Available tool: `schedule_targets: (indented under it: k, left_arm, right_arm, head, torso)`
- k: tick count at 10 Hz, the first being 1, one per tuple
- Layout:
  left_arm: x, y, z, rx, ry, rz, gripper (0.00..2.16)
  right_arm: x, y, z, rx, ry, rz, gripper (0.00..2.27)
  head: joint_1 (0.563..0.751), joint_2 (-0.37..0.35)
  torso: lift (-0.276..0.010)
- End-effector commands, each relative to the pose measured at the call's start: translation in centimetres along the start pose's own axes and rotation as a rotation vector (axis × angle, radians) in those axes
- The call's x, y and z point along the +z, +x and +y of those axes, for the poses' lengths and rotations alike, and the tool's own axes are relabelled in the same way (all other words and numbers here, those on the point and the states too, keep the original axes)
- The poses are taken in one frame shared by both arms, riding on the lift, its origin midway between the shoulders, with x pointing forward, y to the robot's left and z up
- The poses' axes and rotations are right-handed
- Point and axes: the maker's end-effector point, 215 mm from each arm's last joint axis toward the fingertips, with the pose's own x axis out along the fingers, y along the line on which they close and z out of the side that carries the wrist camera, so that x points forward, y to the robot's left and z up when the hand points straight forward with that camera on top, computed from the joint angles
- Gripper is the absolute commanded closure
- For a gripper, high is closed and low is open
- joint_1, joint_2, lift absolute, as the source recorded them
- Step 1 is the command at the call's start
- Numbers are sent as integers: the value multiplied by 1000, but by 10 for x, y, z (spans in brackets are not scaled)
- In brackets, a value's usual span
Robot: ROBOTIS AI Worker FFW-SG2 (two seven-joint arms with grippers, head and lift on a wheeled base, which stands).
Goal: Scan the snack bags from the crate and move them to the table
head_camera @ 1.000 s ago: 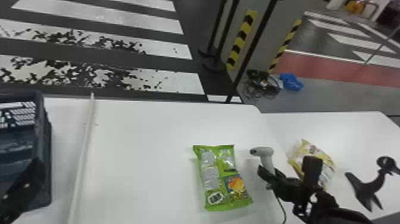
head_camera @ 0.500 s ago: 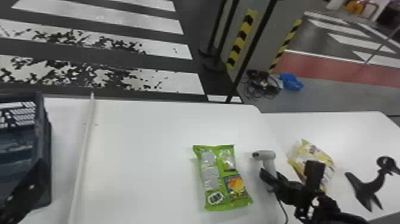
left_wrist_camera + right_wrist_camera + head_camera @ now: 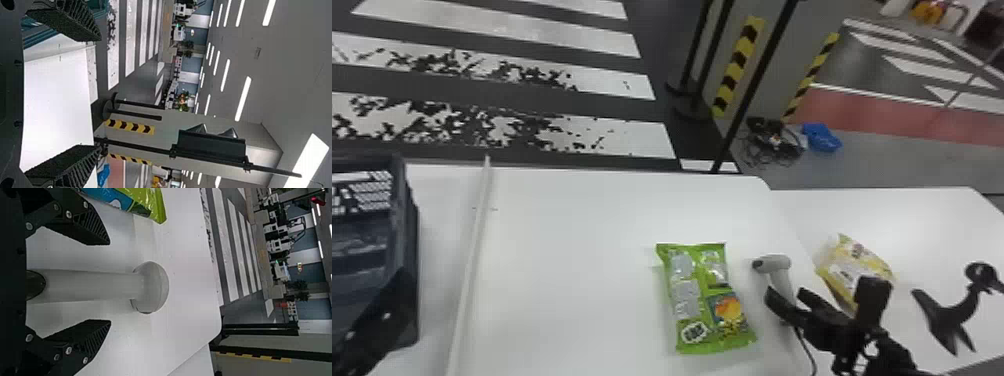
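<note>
My right gripper point(image 3: 787, 300) is at the scanner point(image 3: 779, 272) on the table's right part; in the right wrist view the open right gripper point(image 3: 109, 284) has the scanner's handle point(image 3: 90, 286) between its parted fingers, with gaps on both sides. A green snack bag point(image 3: 702, 300) lies flat left of the scanner, and a yellow bag point(image 3: 852, 270) lies behind the right arm. The dark crate point(image 3: 409, 250) stands at far left, with the left arm's black part point(image 3: 374, 320) in front. In the left wrist view the left gripper point(image 3: 98, 92) is open, nothing between its fingers.
A pale strip point(image 3: 469, 270) runs front to back across the table point(image 3: 572, 280) beside the crate. A black bird-shaped stand point(image 3: 954, 312) is at the right. The scanner's cable point(image 3: 807, 345) trails toward the front edge. Black posts stand behind the table.
The scanner has stayed in about the same place between the right gripper's fingers, and the right gripper has moved a little. The left arm has stayed still at the crate. The bags have stayed put.
</note>
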Motion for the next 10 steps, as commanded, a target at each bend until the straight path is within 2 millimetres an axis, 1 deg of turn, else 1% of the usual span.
schedule_targets:
  k: [1, 2, 3, 4, 6, 7, 8, 9, 10]
  left_arm:
    - [1, 1, 0, -2, 1, -2, 9]
    - [1, 1, 0, -5, -1, -2, 9]
    - [1, 2, -2, -10, -3, -4, 9]
    - [1, 2, -4, -17, -2, -2, 9]
    - [1, 3, -3, -16, -2, -5, 9]
    - [1, 4, -2, -16, -1, -9, 9]
    - [-3, 4, 0, -13, -4, -4, 9]
    - [-8, 4, 2, -12, -6, 4, 9]
    - [-13, 5, 5, -8, -9, 11, 9]
  right_arm:
    - [9, -23, 20, 33, 19, -37, 194]
    - [14, -33, 35, 71, 36, -37, 194]
    - [11, -42, 55, 150, 71, 0, 194]
    - [2, -48, 68, 198, 109, 69, 194]
    - [-10, -54, 89, 261, 176, 172, 194]
    - [-9, -54, 102, 321, 216, 216, 198]
    - [-3, -53, 110, 359, 216, 229, 198]
    - [6, -49, 112, 384, 206, 222, 198]
    - [11, -40, 109, 401, 207, 229, 198]
  head:
    - [695, -350]
    - [695, -350]
    - [695, -350]
    - [695, -350]
    - [695, -350]
    - [695, -345]
    - [695, -335]
    - [695, -313]
    - [695, -301]
  torso:
    - [-95]
    - [-95]
    - [-95]
    - [-95]
    - [-95]
    - [-95]
    - [-95]
    - [-95]
    - [-95]
